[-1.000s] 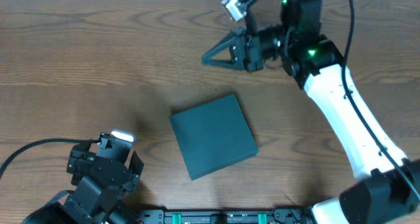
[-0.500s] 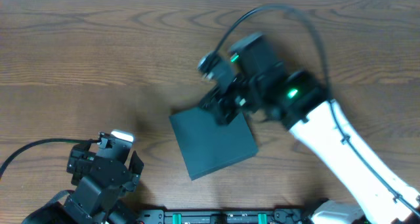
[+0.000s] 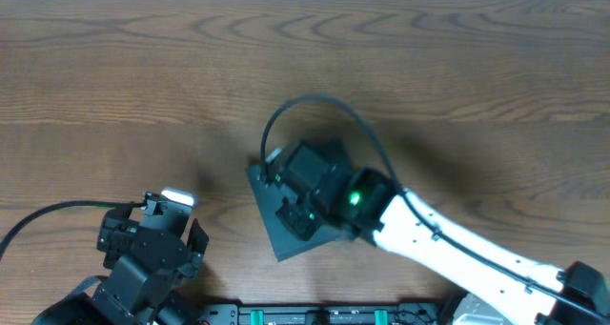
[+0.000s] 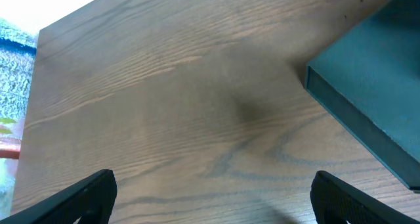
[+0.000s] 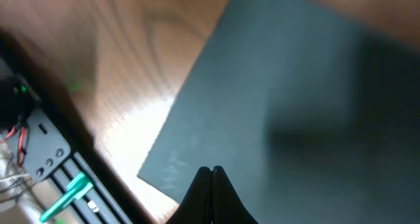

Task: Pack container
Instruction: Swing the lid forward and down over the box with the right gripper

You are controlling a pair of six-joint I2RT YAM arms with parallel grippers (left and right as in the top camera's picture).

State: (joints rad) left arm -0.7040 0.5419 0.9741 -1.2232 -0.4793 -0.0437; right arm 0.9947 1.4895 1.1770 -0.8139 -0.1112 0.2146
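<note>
The container (image 3: 268, 209) is a dark green square box lying flat with its lid down, near the table's front middle. It also shows at the right of the left wrist view (image 4: 374, 86) and fills the right wrist view (image 5: 275, 86). My right gripper (image 3: 291, 224) is over its front left part, fingers pressed together and holding nothing (image 5: 211, 169). I cannot tell whether the tips touch the lid. My left gripper (image 3: 176, 220) rests at the front left, apart from the box, its jaws wide open over bare wood (image 4: 213, 184).
The wooden table (image 3: 114, 87) stretches to the left and back. A black rail with green clips (image 5: 62, 191) runs along the table's front edge, close to the box's corner. The right arm's white link (image 3: 457, 253) crosses the front right.
The right arm has swung from the table's far side down and forward over the container, still shut. The left arm and the container have not moved.
</note>
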